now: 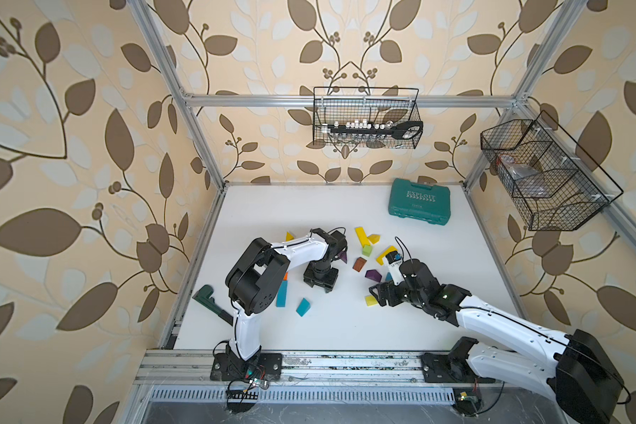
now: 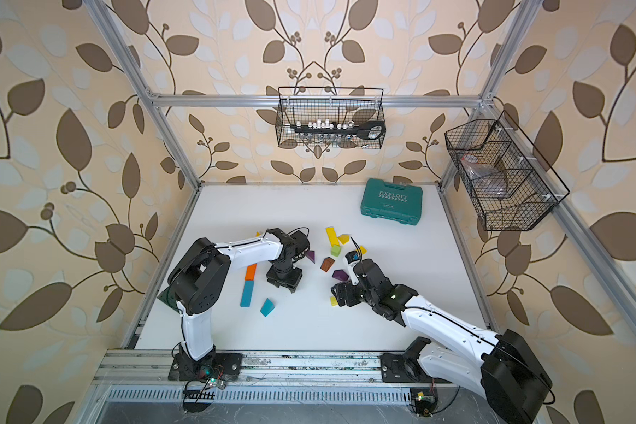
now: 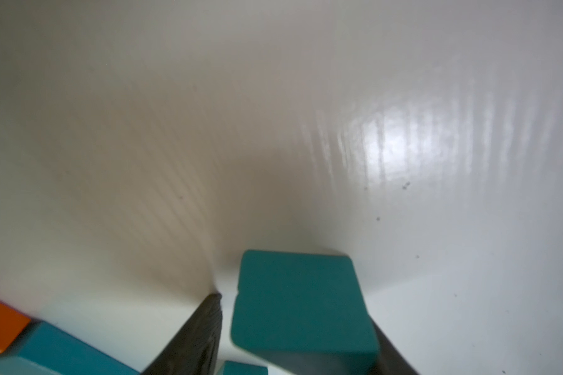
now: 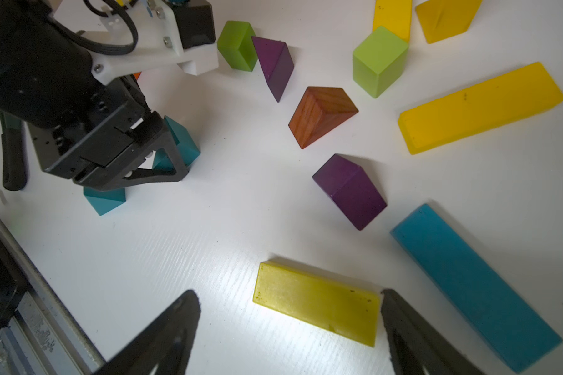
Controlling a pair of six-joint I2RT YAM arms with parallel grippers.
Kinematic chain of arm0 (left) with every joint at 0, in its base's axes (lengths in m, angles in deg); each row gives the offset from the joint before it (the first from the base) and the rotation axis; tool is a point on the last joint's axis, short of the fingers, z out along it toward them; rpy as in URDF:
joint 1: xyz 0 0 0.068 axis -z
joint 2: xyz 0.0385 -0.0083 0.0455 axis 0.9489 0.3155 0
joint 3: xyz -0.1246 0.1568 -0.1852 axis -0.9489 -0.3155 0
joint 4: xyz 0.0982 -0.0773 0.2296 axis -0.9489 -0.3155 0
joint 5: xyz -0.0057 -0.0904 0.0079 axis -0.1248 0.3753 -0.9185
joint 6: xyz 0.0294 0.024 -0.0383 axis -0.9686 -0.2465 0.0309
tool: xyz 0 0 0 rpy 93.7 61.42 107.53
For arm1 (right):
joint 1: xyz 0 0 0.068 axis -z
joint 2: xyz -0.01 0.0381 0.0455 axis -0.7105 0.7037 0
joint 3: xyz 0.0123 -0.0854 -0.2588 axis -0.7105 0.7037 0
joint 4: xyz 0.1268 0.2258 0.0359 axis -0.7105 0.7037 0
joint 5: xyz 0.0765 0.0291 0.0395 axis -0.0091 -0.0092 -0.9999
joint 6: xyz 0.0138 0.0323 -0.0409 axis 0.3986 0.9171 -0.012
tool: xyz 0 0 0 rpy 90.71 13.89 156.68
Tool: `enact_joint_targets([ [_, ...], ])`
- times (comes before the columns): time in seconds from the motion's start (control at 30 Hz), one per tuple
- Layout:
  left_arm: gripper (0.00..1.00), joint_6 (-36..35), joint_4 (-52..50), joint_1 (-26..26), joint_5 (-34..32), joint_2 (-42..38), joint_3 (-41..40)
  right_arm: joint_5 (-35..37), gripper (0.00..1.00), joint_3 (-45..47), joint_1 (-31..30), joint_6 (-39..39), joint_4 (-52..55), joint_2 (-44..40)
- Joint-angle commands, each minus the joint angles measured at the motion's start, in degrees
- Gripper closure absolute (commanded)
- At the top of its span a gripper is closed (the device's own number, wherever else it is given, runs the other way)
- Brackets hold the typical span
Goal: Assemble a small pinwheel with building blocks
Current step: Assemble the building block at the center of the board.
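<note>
Teal block (image 3: 301, 292) lies between the left hand's (image 3: 291, 305) parted jaws, a gap beside one.

Wood-grained brown wedge (image 4: 322, 113), teal case (image 1: 419, 202), white table (image 1: 309, 213) — beige wallpaper (image 1: 70, 147), brown leaves.

Two purple wedges (image 4: 275, 65) (image 4: 350, 191); two green cubes (image 4: 236, 45) (image 4: 379, 61)
</note>
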Motion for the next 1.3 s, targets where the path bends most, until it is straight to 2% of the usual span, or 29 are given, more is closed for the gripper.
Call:
enact_joint_targets([
  [0.0, 0.41, 1.01, 1.68, -1.42, -1.44, 2.18, 1.15, -0.07, 0.11, -1.23, 0.24, -0.41, 0.14, 0.39],
  [0.13, 0.45, 1.85, 2.81, -4.98, -0.55, 1.48, 0.70, -0.61, 0.11, -1.89, 0.19, -0.54, -0.30, 1.78],
  [0.27, 0.44, 1.71, 2.55, -7.86, -1.23, 0.63, 1.15, -0.85, 0.11, -1.90, 0.22, -0.64, -1.02, 2.74],
  [0.5, 0.42, 0.20, 2.22, -8.29, -0.96, 0.30, 3.10, -1.56, 0.11, -2.37, 0.24, -1.42, -1.49, 4.26],
  [0.67, 0.36, -3.40, 1.08, -8.33, -0.59, -0.32, 3.80, -2.07, 0.11, -1.40, 0.19, -0.77, -1.70, 3.17],
  [0.83, 0.37, -8.13, -0.42, -8.34, 1.31, -2.54, 2.76, -2.41, 0.11, -0.67, 0.23, -0.57, -1.87, 2.33],
  [0.93, 0.35, -10.41, -3.37, -8.38, 2.56, -2.38, 2.68, -2.19, 0.11, -0.69, 0.22, -0.43, -1.74, 2.24],
  [1.03, 0.38, -10.58, -7.17, -8.36, 0.69, -1.59, 4.17, -1.78, 0.10, -0.73, 0.16, -0.47, -1.75, 2.46],
  [1.27, 0.35, -11.76, -8.35, -8.38, -0.22, -2.94, 2.93, -2.25, 0.08, -0.92, 0.20, -0.15, -2.22, 3.60],
])
